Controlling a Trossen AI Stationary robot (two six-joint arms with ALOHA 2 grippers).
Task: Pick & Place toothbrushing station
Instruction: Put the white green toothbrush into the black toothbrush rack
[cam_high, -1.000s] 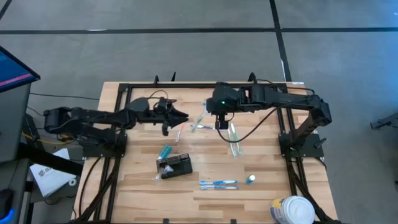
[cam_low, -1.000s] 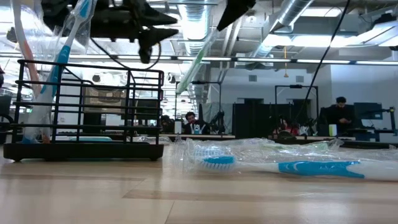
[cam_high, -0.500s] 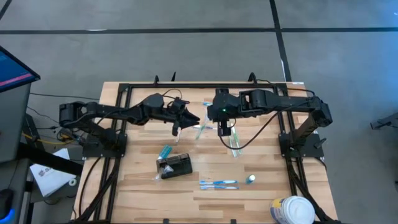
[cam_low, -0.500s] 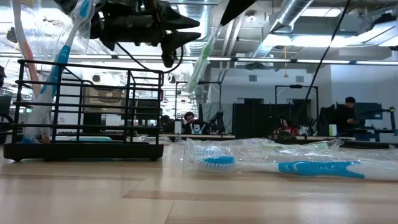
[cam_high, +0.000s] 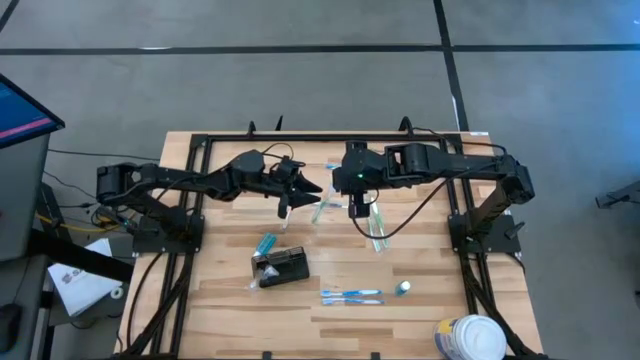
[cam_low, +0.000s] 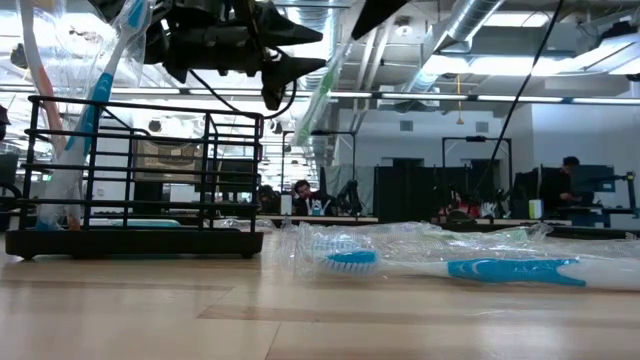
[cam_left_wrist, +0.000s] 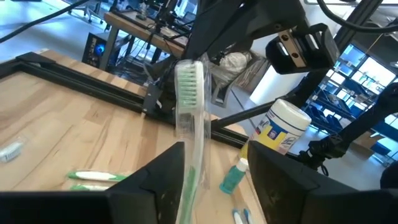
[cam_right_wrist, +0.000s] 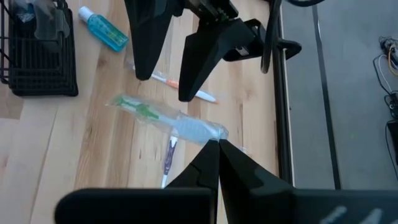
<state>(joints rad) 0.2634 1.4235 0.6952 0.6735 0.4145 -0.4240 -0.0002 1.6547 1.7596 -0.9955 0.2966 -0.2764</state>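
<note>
Black wire toothbrushing station (cam_high: 281, 267) sits front-centre on the table, some brushes already in. Right gripper (cam_right_wrist: 217, 144) pinches a wrapped green toothbrush (cam_right_wrist: 171, 119) mid-air; left gripper (cam_left_wrist: 214, 180) gapes around it, handover unfinished. More remain.

One holder (cam_high: 283, 266), one tub (cam_high: 470, 338) and two bottles (cam_high: 266, 243). The toothbrush (cam_right_wrist: 193, 129) tally is perhaps nine; wrappers overlap.

Lower end of green toothbrush (cam_left_wrist: 189, 124) hidden between left gripper's (cam_left_wrist: 211, 180) fingers; contact with either unclear; toothbrushing station (cam_right_wrist: 38, 56) cut by frame edge, far beyond right gripper (cam_right_wrist: 217, 149); white tub (cam_high: 470, 338) clipped too.
</note>
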